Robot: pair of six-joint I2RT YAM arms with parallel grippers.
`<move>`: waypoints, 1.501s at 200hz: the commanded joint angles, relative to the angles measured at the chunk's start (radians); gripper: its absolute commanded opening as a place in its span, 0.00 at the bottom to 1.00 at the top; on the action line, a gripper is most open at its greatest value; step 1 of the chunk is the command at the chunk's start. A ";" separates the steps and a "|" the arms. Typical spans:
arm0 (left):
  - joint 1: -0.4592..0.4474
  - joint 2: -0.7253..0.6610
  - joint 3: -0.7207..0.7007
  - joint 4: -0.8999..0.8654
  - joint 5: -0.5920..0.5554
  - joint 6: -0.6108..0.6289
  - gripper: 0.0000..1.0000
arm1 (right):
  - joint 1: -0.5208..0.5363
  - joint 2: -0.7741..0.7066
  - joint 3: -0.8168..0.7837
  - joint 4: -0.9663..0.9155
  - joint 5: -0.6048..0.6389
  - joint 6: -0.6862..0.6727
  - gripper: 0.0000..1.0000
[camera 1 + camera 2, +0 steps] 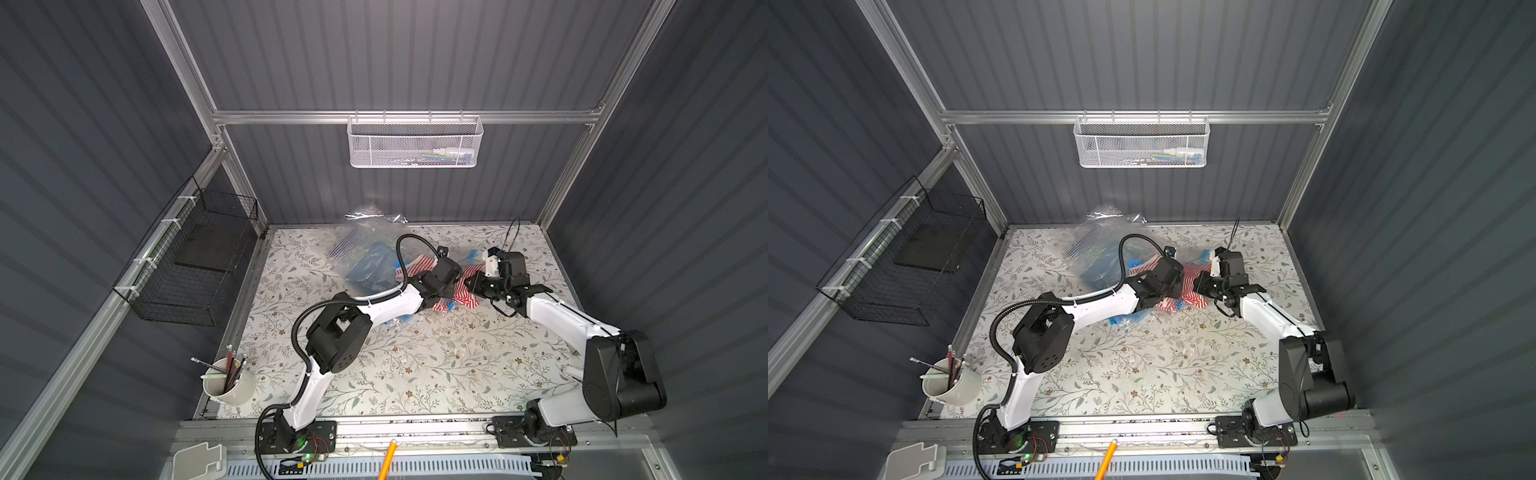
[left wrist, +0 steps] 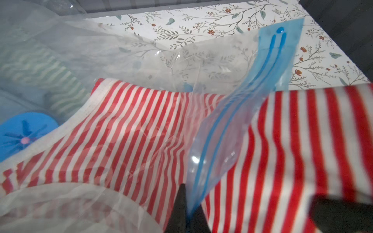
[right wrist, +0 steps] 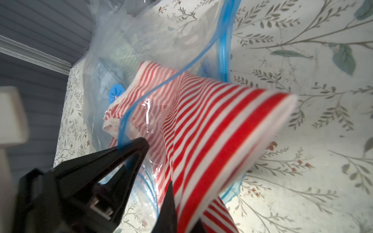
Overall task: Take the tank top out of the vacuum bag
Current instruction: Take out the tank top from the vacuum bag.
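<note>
The left gripper (image 2: 188,211) is clamped shut on the blue zip strip (image 2: 222,129) at the mouth of the clear plastic vacuum bag (image 1: 361,245), lifting that edge. Just beside it, the right gripper (image 3: 181,218) is closed on a fold of the red-and-white striped tank top (image 3: 212,125). The held end is out past the bag's mouth, while the rest lies inside under the plastic. Deeper in the bag are a green wavy-striped cloth (image 2: 60,80) and the round blue valve (image 2: 22,137). The bag lies at the far middle of the floral-patterned table (image 1: 415,365). A white mesh basket (image 1: 415,143) on the back rail holds small items too unclear to name. A black wire basket (image 1: 195,266) on the left wall holds a dark flat slab, and a white cup (image 1: 228,386) at the near left holds pencils.
</note>
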 commanded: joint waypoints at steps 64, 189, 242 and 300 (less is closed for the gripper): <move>0.006 -0.013 0.020 -0.061 -0.017 0.002 0.96 | -0.055 -0.027 0.008 -0.027 -0.104 0.036 0.00; 0.030 -0.183 -0.093 0.006 -0.238 0.259 1.00 | -0.076 0.034 0.018 -0.022 -0.115 0.043 0.00; 0.168 -0.099 -0.045 -0.103 -0.221 0.149 1.00 | -0.080 0.042 0.035 -0.030 -0.123 0.037 0.00; 0.271 0.059 0.030 -0.168 -0.251 0.117 0.99 | -0.100 0.045 0.032 -0.009 -0.140 0.056 0.00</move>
